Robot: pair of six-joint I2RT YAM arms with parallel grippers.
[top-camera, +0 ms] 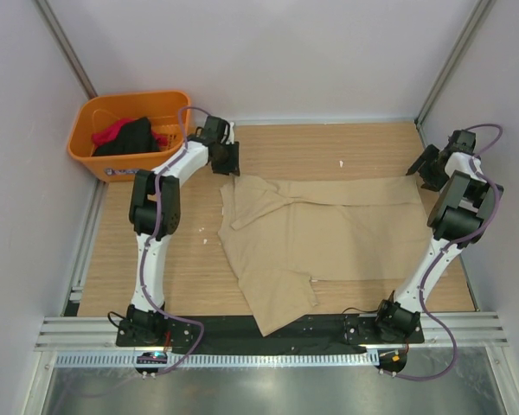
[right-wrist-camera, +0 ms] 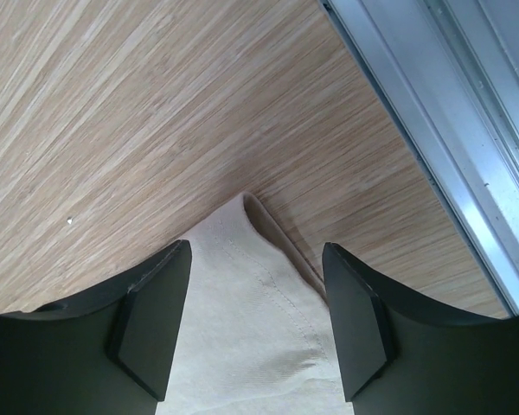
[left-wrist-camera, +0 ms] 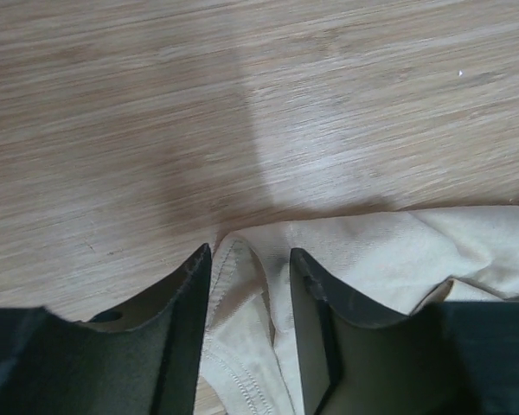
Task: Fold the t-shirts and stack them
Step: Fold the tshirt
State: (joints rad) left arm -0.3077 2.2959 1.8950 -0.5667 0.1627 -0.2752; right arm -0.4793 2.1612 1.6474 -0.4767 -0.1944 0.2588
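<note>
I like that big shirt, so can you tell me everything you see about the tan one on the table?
The tan t-shirt is soft plain cloth with stitched hems, spread mostly flat on the wooden table, one sleeve reaching toward the near edge. It is wrinkled on the left arm's side. The left gripper has open jaws straddling a bunched far corner; the right gripper has open jaws straddling the other far corner.

No text can be read anywhere. Only candidate: a small pale label (top-camera: pixel 114 176) low on the basket (top-camera: pixel 85 156) front wall, too small and blurred to read.
</note>
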